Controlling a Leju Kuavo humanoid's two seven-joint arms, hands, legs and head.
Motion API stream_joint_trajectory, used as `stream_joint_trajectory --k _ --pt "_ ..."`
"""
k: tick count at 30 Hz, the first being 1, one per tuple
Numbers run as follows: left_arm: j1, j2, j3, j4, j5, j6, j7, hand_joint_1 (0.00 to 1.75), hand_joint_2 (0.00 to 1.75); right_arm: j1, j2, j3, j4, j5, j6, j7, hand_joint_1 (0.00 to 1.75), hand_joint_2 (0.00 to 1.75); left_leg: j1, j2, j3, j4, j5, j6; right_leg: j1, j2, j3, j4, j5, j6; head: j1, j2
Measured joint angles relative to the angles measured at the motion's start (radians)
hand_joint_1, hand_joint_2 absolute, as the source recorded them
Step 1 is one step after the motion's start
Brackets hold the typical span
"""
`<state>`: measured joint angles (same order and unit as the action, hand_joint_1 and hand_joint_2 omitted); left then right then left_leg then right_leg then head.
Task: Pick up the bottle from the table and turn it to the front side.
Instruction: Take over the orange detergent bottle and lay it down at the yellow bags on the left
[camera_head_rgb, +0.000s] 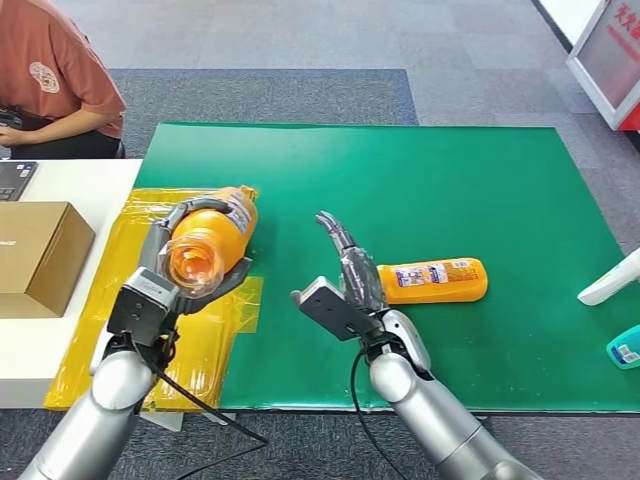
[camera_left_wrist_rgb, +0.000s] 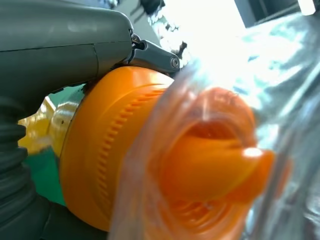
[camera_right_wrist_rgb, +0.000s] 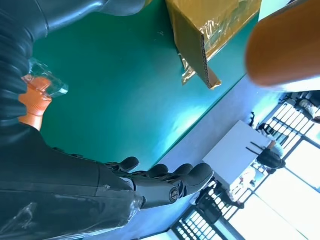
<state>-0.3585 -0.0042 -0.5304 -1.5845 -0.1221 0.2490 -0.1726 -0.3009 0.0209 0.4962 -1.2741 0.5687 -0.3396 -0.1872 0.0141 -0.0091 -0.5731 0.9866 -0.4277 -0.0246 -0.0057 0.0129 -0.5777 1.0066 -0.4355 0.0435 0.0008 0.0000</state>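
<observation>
Left hand: the robot's left hand grips an orange plastic bottle with a clear cap cover, fingers wrapped over its body, holding it lifted above the yellow taped sheet at the left end of the desk.
Held bottle: it lies roughly level, its capped end turned toward the robot; in the left wrist view the orange ribbed cap and the clear cover over the spout fill the frame close up.
Right hand: the right hand is empty, fingers spread and stretched forward, hovering over the green mat.
Second bottle: a flat orange bottle with a printed label lies on its side on the mat, just beside the right hand's fingers; whether they touch it cannot be told.
Desk: green mat across the middle, yellow sheet at its left edge.
Nearby: a brown cardboard box sits on a white table to the left; a person in an orange shirt sits behind it.
</observation>
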Motion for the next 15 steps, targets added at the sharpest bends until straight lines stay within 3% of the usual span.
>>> stream_joint_trajectory --k 3,10,15 --pt "0.009 0.008 0.016 -0.010 -0.143 0.062 0.004 1.75 0.00 0.014 -0.001 -0.022 -0.017 0.000 -0.001 0.008 0.00 1.75 0.000 0.000 0.000 0.000 0.000 0.000 0.000 0.000 0.000 0.000 0.000 0.000 0.000 0.000" --pt "0.022 0.034 0.058 -0.014 -0.435 0.076 0.100 1.75 0.00 0.045 -0.006 -0.093 -0.084 0.014 0.006 0.019 0.00 1.75 0.000 0.000 0.000 0.000 0.000 0.000 0.000 0.000 0.000 0.000 0.000 0.000 0.000 0.000" --pt "0.025 0.053 0.098 0.014 -0.475 -0.074 0.174 1.75 0.00 0.057 -0.010 -0.145 -0.142 0.024 0.036 0.025 0.00 1.75 0.000 0.000 0.000 0.000 0.000 0.000 0.000 0.000 -0.001 0.000 0.000 0.000 0.000 0.000"
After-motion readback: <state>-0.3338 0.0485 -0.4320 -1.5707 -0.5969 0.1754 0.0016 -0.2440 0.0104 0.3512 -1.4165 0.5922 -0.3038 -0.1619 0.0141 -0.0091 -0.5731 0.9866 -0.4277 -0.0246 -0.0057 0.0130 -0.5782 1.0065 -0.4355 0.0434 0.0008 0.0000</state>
